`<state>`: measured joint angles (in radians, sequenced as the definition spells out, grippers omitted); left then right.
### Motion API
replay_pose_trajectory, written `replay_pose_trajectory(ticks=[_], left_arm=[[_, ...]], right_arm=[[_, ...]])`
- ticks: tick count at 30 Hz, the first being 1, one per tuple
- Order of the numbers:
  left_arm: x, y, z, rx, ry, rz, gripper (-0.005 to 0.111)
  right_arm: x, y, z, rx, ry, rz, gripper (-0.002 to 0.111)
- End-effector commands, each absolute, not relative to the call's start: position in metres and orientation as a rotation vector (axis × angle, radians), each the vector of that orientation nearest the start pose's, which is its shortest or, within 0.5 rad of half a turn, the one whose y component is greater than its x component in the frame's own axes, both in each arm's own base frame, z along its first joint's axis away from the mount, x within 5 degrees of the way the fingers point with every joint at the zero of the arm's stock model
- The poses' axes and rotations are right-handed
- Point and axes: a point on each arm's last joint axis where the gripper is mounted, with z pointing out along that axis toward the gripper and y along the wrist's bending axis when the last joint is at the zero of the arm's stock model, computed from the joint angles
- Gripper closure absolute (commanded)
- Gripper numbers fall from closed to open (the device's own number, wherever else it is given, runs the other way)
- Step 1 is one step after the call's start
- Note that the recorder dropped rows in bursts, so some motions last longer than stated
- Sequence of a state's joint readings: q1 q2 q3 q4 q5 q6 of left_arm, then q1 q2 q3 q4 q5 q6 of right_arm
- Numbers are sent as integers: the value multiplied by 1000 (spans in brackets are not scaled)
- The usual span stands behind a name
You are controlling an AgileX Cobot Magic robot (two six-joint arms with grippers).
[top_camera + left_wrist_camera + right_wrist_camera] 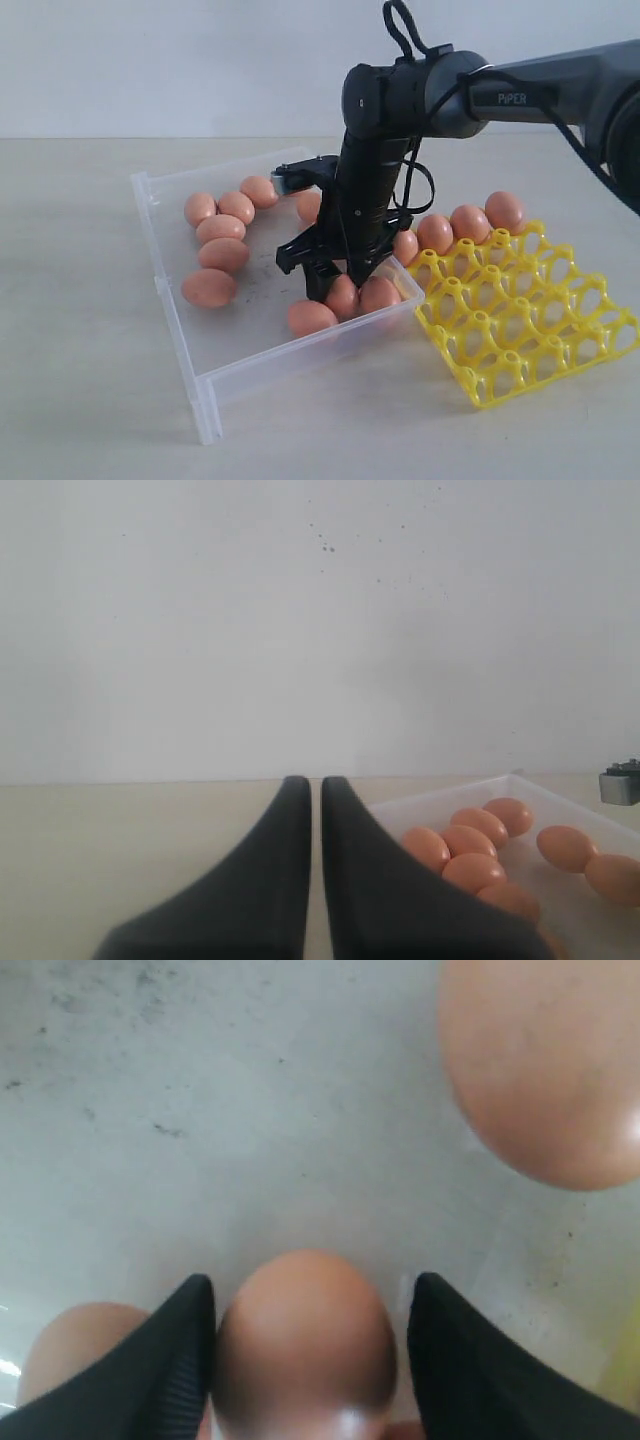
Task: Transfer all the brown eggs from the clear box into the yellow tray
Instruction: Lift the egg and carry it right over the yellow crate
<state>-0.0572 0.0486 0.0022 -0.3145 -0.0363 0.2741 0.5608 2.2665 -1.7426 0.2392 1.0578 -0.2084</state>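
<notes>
My right gripper (340, 285) reaches down into the clear box (175, 310) near its front right corner. Its jaws straddle one brown egg (305, 1340). One finger touches the egg and a gap shows at the other, so the gripper (310, 1285) is open. More brown eggs (222, 255) lie along the box's left side and beside the gripper (310, 317). The yellow tray (530, 320) sits to the right, with eggs (470, 222) along its far row. My left gripper (312, 780) is shut and empty, off the box's side, with eggs (470, 840) beyond it.
The box floor (250, 1110) is scuffed and bare ahead of the straddled egg. Another egg (550, 1070) lies close by. The box's front right wall (330, 345) runs just in front of the gripper. A bare tabletop (80, 400) surrounds box and tray.
</notes>
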Motion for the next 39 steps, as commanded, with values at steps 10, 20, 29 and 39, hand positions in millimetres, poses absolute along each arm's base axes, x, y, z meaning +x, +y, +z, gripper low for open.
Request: replay_pose_trajectory(ticks=[10,20,29,39], left_arm=[[61,-2,215,2,1487,-69,103],[61,-2,215,2,1487,-69,103],[61,-2,215,2,1487,-69,103],[61,-2,215,2,1487,-69,103]], right_arm=[[398,278,140,-895,2530,356,109],[375,309,145,-864,2026,315,109],[357,291,181,-724,1803,317,109],[313,250,189,-476,1512,446,109]])
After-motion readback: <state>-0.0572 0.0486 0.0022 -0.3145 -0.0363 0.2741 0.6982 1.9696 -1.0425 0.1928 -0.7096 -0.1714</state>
